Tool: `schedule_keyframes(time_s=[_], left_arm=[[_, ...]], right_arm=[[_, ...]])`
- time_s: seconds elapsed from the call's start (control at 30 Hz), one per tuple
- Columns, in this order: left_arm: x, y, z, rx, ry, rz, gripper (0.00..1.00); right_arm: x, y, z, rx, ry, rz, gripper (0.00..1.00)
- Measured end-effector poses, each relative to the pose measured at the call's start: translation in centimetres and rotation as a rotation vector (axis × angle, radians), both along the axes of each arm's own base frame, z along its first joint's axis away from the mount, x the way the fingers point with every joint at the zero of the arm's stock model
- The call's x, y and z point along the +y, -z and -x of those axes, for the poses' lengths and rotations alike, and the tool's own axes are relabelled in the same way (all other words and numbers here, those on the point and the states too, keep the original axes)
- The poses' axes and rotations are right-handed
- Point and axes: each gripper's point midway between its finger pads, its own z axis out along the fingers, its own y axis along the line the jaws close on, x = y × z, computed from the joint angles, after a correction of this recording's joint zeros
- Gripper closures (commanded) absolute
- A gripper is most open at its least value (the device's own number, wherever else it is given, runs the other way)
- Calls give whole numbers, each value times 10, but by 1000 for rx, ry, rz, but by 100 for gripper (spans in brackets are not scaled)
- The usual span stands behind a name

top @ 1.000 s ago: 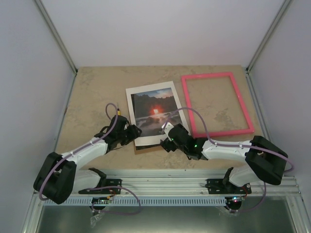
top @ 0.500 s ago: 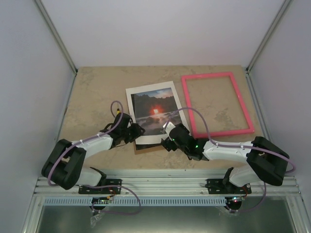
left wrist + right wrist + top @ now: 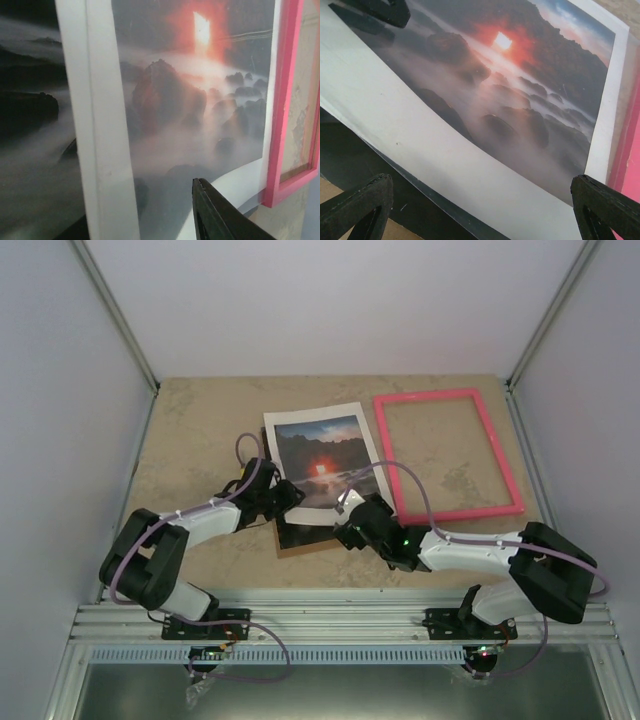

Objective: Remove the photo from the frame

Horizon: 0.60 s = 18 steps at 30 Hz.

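The photo [image 3: 318, 465] of dark rocks, mist and a red sun lies mid-table under a white mat [image 3: 355, 412]. The pink frame [image 3: 447, 510] lies apart to its right with nothing in it. My left gripper [image 3: 287, 497] is at the mat's near-left edge. In the left wrist view one finger [image 3: 215, 215] shows. The raised mat border [image 3: 97, 125] hides the other finger, with print [image 3: 170, 100] on both sides of it. My right gripper [image 3: 350, 527] hovers open over the mat's curled near border [image 3: 445, 150], holding nothing.
A brown backing board [image 3: 305, 547] sticks out under the print's near edge, with a dark layer [image 3: 380, 165] on it. The frame's pink bar [image 3: 285, 100] is close on the right. Grey walls enclose the table on three sides.
My left gripper has reached forward and right to the mat's near-left edge. The mat and print have slid slightly away and turned. The right gripper has barely moved.
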Motion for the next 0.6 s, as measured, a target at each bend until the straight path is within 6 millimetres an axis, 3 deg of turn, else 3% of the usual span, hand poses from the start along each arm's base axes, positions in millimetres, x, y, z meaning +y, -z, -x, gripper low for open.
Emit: schedule_keyframes(time_s=[0.3,0.6], left_arm=[[7,4,-2,4,-24,-29,79],[18,-10,-11,-36,-71,-21,94]], right_arm=[[-6,-9,-2,-28,23,-15,2],[-8,-12,-2,-37,30,-21,2]])
